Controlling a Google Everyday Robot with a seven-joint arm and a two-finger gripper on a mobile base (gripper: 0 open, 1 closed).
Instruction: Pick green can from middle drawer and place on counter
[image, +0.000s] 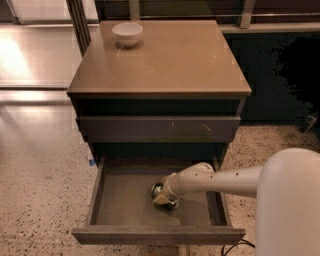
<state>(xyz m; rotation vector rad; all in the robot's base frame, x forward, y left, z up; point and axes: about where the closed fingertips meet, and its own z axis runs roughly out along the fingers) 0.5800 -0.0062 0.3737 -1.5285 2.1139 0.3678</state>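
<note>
Down in the open middle drawer, the tool sat against the green can, which lay on the drawer floor at the tool's tip, toward the drawer's middle. Whether the tool gripped it, and the can's axis, I could not tell.

Speckled terrazzo floor (glossy, light-streaked)

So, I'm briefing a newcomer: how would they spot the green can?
Below the glossy tan-brown counter, the dark-brown middle drawer stands pulled open. On its floor, at the gripper of the white arm, sits the small dark-green can, the drawer's only item.
</note>
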